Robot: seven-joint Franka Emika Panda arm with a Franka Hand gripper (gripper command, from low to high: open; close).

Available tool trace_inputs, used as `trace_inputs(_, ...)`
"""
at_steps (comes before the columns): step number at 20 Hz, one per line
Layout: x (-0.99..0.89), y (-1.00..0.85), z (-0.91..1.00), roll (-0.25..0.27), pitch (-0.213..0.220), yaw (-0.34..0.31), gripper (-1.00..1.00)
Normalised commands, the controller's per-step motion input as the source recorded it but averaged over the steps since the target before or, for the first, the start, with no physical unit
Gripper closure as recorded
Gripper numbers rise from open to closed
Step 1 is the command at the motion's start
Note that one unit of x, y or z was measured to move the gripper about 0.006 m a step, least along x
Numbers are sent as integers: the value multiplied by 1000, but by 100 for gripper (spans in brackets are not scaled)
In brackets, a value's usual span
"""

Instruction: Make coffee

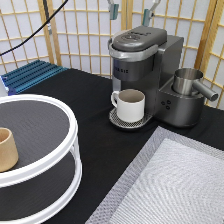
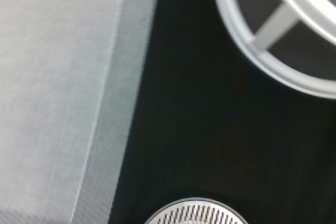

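Note:
A dark grey coffee machine (image 1: 145, 62) stands at the back of the black table with its lid down. Under its spout, a cream-white mug (image 1: 131, 105) with a handle sits on the round drip tray (image 1: 117, 121). My gripper (image 1: 131, 10) hangs high above the machine at the exterior view's top edge. Only its two fingertips (image 1: 114, 9) show; they are wide apart, open, with nothing between them. The coffee is out of view. The wrist view looks down on the black table and catches the drip tray grille (image 2: 196, 215).
A white two-tier round rack (image 1: 55, 102) fills the exterior view's left, with a tan handleless cup (image 1: 7, 149) on its top shelf. A steel pitcher (image 1: 187, 81) stands right of the machine. A grey mat (image 1: 175, 185) lies at bottom right, a blue rack (image 1: 30, 75) at back left.

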Motion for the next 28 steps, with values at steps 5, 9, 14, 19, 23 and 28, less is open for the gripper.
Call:
trace_inputs(5, 0, 0, -130, 0, -13, 375, -100)
trace_inputs(9, -1, 0, -194, 0, 0, 375, -100)
trace_inputs(14, -30, 0, -203, 0, 0, 375, -100)
trace_inputs(19, -154, 13, -10, 0, -3, 370, -100)
trace_inputs(23, -329, 74, 88, -4, -1, 333, -100)
trace_inputs(28, -479, 102, 169, 17, -38, 254, -100)
